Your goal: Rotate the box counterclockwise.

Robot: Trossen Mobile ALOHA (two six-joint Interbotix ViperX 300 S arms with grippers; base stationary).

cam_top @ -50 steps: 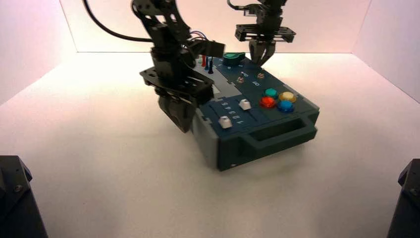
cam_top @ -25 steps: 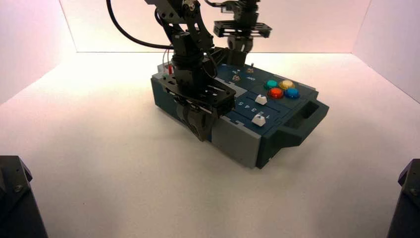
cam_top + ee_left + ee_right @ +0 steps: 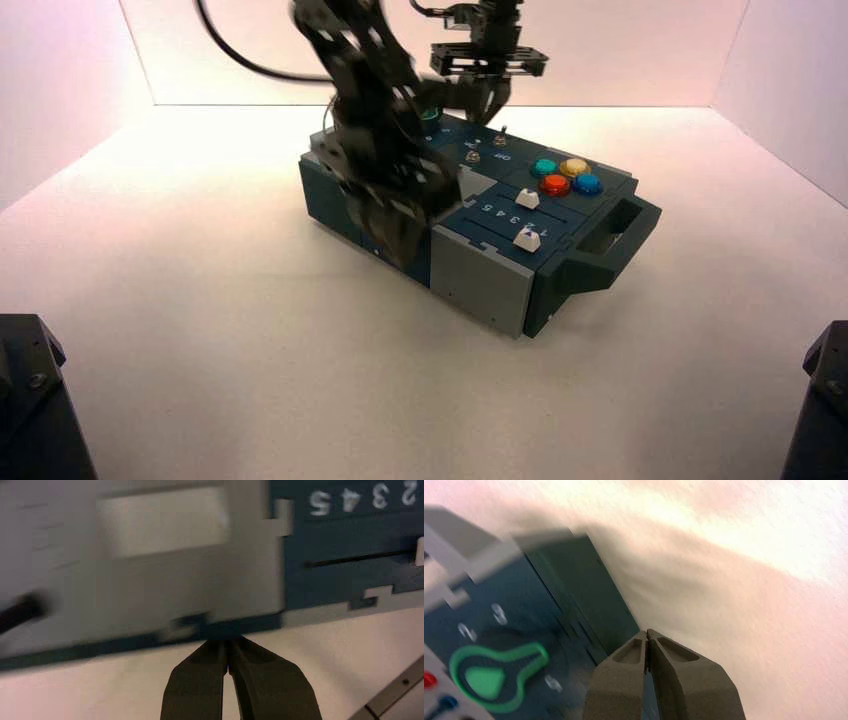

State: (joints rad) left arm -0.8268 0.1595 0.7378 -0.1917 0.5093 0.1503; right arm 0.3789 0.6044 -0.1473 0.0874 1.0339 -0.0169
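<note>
The dark teal-grey box (image 3: 480, 275) stands askew mid-table, its handle (image 3: 612, 245) toward the right front. On top are four coloured round buttons (image 3: 554, 185), two white sliders (image 3: 526, 240), toggle switches (image 3: 472, 157) and a green knob (image 3: 489, 675). My left gripper (image 3: 395, 240) is shut, with its tips against the box's near-left side; in the left wrist view the gripper (image 3: 229, 642) meets the edge below the grey panel (image 3: 150, 580). My right gripper (image 3: 480, 105) is shut at the box's far edge; in the right wrist view it (image 3: 646, 632) sits beside the knob.
Two small black blocks sit at the front corners, left (image 3: 30, 400) and right (image 3: 825, 400). White walls close in the table at the back (image 3: 620, 50) and at both sides. Open white tabletop (image 3: 250, 380) lies in front of the box.
The box has turned counterclockwise, its handle end swinging right and back. My left gripper swept right along the near side, and my right gripper moved left along the far edge.
</note>
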